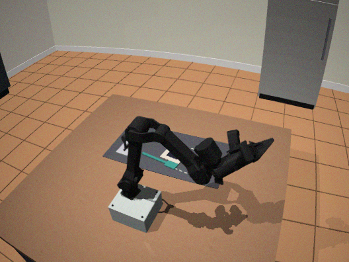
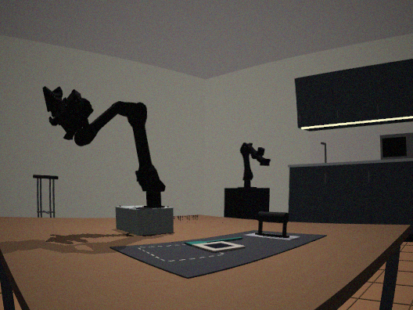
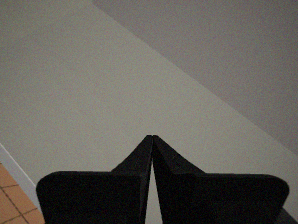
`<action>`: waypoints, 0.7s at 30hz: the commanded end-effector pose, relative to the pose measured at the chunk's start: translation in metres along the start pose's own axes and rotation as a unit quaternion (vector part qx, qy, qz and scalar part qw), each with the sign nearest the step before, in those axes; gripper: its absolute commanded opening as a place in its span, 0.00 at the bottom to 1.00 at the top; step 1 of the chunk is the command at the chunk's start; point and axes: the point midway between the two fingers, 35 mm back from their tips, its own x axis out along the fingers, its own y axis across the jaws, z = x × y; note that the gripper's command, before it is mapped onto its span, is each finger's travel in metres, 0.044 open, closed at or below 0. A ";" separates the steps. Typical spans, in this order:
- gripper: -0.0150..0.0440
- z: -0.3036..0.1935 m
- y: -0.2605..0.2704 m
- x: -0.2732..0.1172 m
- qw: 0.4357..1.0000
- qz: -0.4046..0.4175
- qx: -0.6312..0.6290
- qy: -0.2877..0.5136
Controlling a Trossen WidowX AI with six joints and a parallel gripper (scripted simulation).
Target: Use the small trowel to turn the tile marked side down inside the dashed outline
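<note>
The tile (image 1: 164, 155) (image 2: 219, 245) lies flat on the dark mat (image 2: 188, 270), cream with a dark square showing on top. It lies at the right end of the dashed outline in the exterior view; how much is inside, I cannot tell. The teal trowel (image 1: 153, 157) (image 2: 227, 239) lies low beside the tile, blade close to its edge; whether they touch is unclear. My gripper (image 1: 273, 139) (image 2: 44, 88) (image 3: 151, 140) is shut and empty, raised high and pointing away from the mat. The arm hides part of the tile in the top view.
A black rack (image 2: 272, 217) stands on a white patch (image 1: 121, 151) (image 2: 295, 237) at the mat's far end from the outline. The arm's pale base box (image 1: 133, 212) (image 2: 145, 220) stands on the table beside the mat. The forearm passes above the mat in the top view.
</note>
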 end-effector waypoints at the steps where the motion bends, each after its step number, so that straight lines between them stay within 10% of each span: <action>1: 0.25 0.000 0.000 0.000 1.000 0.000 0.000 0.000; 6: 0.42 0.000 0.000 0.000 1.000 0.000 0.000 0.000; 21: 0.42 0.000 0.000 0.000 1.000 0.000 0.000 0.000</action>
